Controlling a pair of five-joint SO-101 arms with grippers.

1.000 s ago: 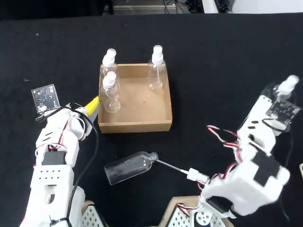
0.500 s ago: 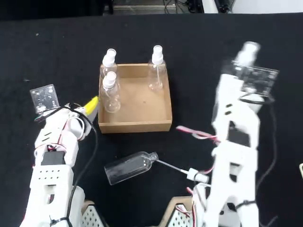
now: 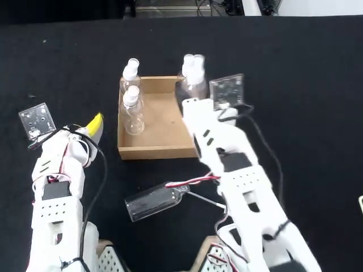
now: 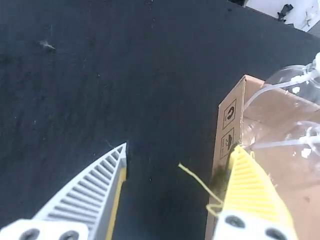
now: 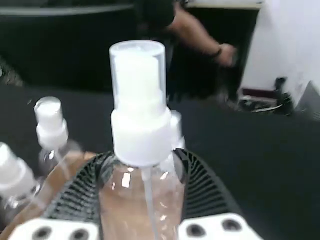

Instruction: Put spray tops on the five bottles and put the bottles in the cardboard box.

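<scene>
The right gripper has its black jaws closed on the body of a capped bottle, which we see upright at the far right corner of the cardboard box, just beside another capped bottle that already stands there. We cannot tell whether the carried one has its base on the box floor, since the arm covers it. The left gripper waits with its jaws spread and nothing between them, the yellow one a short way from the outer left wall of the box. Two more capped bottles stand inside along that left wall, one behind the other. By our count that makes three bottles topped and boxed, and a fourth topped and at the point of delivery. The fifth bottle lies on its side on the black counter in front of the box, its neck bare. A thin dip tube runs from near its mouth toward the right arm, so we judge that its spray top lies loose beside it, though the arm hides the head. What is left, as we read it: release the fourth in the box, then stand up the last bottle, fit its top and carry it in.
</scene>
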